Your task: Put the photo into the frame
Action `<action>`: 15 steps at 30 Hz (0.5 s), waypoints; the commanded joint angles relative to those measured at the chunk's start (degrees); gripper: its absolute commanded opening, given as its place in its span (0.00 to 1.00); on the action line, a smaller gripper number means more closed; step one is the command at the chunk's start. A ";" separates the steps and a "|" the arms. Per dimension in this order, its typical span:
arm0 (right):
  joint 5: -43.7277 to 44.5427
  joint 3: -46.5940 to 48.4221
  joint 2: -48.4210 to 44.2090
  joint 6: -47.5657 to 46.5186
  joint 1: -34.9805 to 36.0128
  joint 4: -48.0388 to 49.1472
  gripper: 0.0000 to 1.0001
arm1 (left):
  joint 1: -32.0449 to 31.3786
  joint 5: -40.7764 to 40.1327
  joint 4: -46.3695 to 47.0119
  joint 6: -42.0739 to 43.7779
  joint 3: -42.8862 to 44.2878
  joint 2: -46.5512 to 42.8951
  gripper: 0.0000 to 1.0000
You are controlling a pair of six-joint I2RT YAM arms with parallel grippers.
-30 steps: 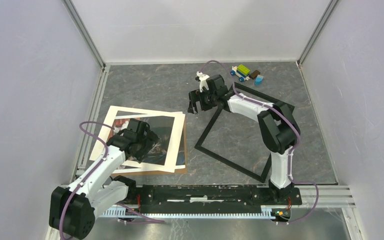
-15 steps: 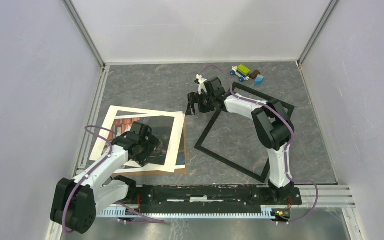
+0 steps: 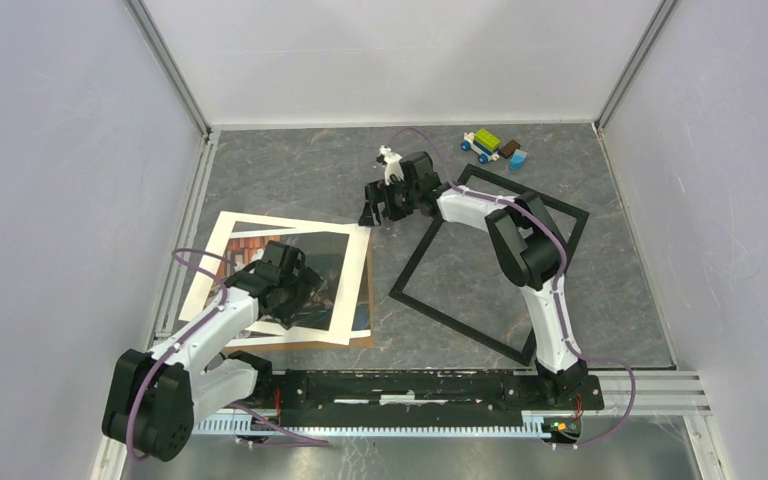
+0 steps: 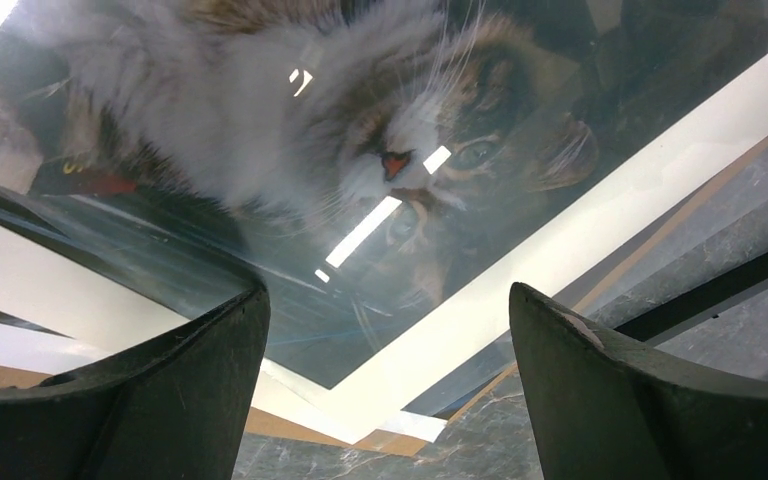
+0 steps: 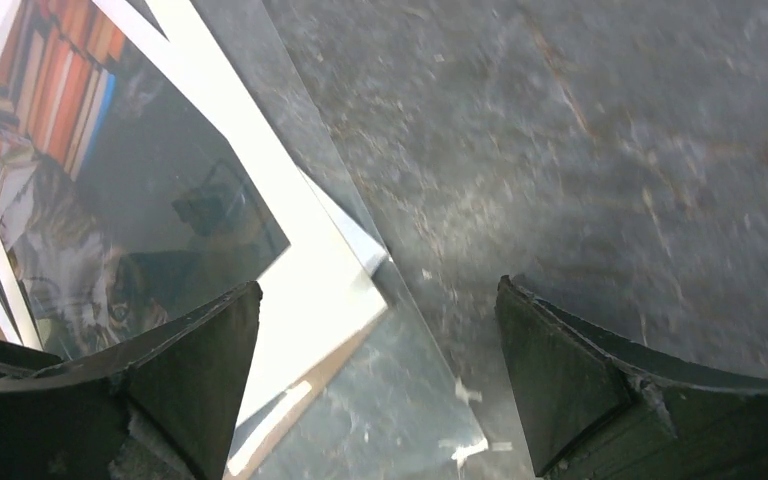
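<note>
Photo [image 3: 353,285]: lies face up on the left half of the bench [image 3: 290,180], cat and stacked books showing, white border all round.
Backing board [image 3: 363,342]: brown, under the photo, a thin strip showing at the near edge.
Clear sheet [image 5: 415,385]: overlaps the photo's far right corner, its own corner jutting past onto the bench.
Frame [image 3: 459,327]: flat on the right half, turned diamond-wise, its left corner near the photo's right edge but apart; grey bench shows through its opening.
Left end effector [image 4: 385,292]: released, fingers spread wide, low over the cat's face, grasping nothing.
Right end effector [image 5: 378,288]: released, fingers spread wide, over the photo's far right corner, beside the frame's far left side, grasping nothing.
Toy bricks [image 3: 495,147]: at the far edge, beyond the frame.
</note>
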 commanded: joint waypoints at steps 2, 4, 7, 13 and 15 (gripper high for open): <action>-3.34 6.16 6.53 -4.83 1.94 -4.80 0.92 | -0.20 -3.40 2.22 -1.13 -3.66 3.59 0.96; -4.58 7.28 7.17 -4.46 2.44 -5.59 0.91 | -0.21 -3.08 2.90 -1.27 -3.99 4.32 0.95; -5.68 7.88 7.06 -3.93 3.10 -6.51 0.90 | -0.22 -2.67 4.10 -1.26 -4.50 5.21 0.95; -9.40 7.49 5.40 -0.21 3.20 -5.73 0.88 | -0.24 -2.09 5.72 -0.38 -4.75 7.50 0.94; -10.94 7.03 4.57 1.42 3.19 -4.29 0.88 | -0.16 -2.12 5.87 -0.34 -4.54 7.89 0.94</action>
